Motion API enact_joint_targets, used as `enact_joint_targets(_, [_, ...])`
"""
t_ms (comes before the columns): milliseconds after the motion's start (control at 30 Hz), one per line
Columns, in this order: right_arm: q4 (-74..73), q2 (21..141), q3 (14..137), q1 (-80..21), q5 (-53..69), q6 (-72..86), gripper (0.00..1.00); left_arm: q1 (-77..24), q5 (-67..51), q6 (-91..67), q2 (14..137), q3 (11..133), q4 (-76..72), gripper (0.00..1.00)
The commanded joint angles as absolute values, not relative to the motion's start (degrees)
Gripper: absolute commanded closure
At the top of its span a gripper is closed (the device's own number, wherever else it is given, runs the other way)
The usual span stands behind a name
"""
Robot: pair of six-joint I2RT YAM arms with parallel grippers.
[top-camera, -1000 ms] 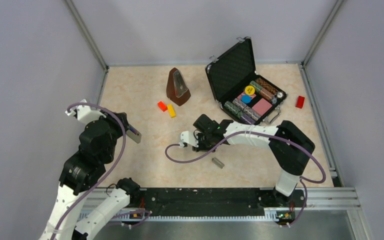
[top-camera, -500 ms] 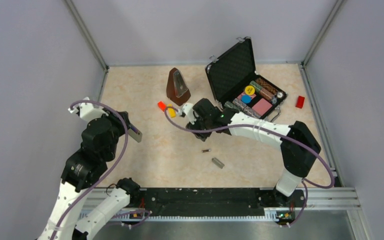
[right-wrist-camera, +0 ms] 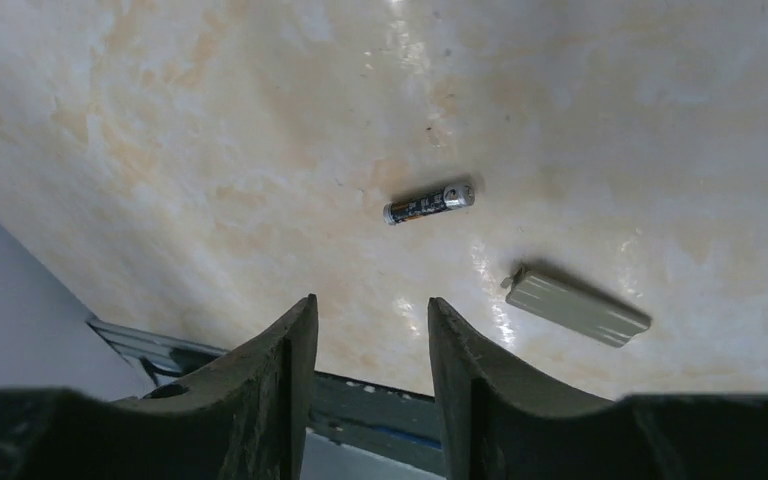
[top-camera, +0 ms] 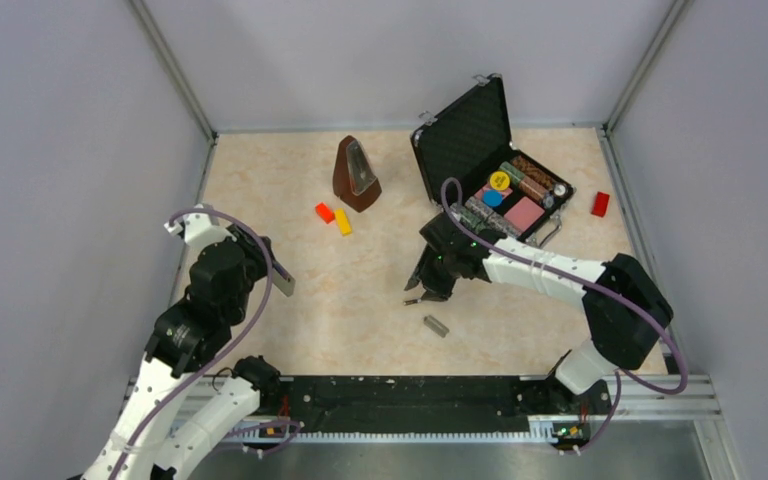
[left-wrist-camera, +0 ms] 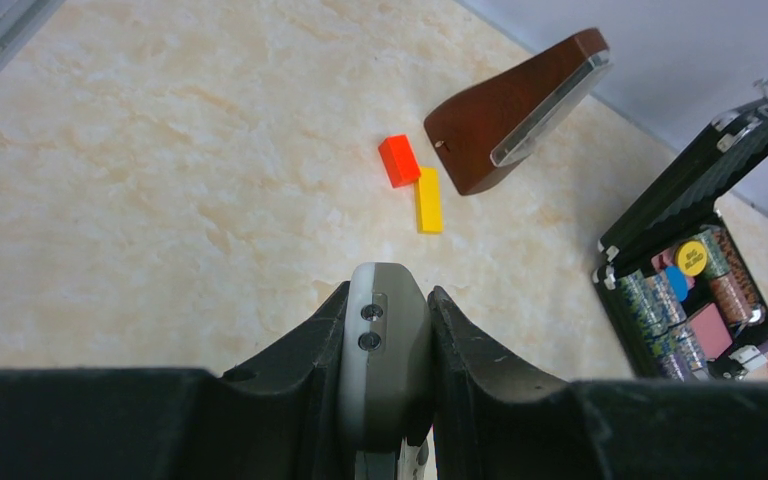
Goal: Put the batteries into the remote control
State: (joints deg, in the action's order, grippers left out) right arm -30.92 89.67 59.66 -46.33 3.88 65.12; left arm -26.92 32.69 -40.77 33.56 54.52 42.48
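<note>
My left gripper (top-camera: 278, 277) is shut on the remote control (top-camera: 283, 281) and holds it off the table at the left. In the left wrist view the remote's white and grey end (left-wrist-camera: 388, 350) sits clamped between the fingers. One dark battery (top-camera: 411, 301) lies on the table mid-right. In the right wrist view this battery (right-wrist-camera: 428, 202) lies ahead of my open, empty right gripper (right-wrist-camera: 370, 303). The right gripper (top-camera: 419, 288) hovers just above the battery, pointing down. The other battery is out of view.
The flat grey cover piece (top-camera: 436, 325) lies just near of the battery and also shows in the right wrist view (right-wrist-camera: 578, 306). A brown metronome (top-camera: 355, 175), red block (top-camera: 324, 212) and yellow block (top-camera: 343, 222) stand farther back. An open black case (top-camera: 465, 130) of chips is at back right, with a red block (top-camera: 600, 204) beside it.
My right arm rose a little and turned its wrist above the battery, which now lies uncovered on the table. My left arm moved slightly right and nearer with the remote.
</note>
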Motion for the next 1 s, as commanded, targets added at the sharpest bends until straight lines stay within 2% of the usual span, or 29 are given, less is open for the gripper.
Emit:
enact_joint_targets(0, [-27.3, 88.0, 58.9, -46.5, 0.6, 91.2, 0.59, -26.7, 28.4, -39.0, 33.1, 52.5, 36.3, 1.0])
enact_joint_targets(200, [-31.1, 92.0, 62.3, -46.9, -3.0, 99.9, 0.6, -26.7, 25.1, -38.9, 32.2, 48.5, 34.2, 1.0])
enact_joint_targets(467, [-32.6, 95.8, 62.6, -49.7, -2.2, 110.7, 0.63, -26.7, 25.0, -37.0, 31.5, 46.3, 32.1, 1.0])
enact_joint_targets(967, [-37.2, 98.3, 64.9, -51.7, -5.7, 116.9, 0.63, -26.7, 28.8, -33.5, 31.1, 46.0, 31.1, 1.0])
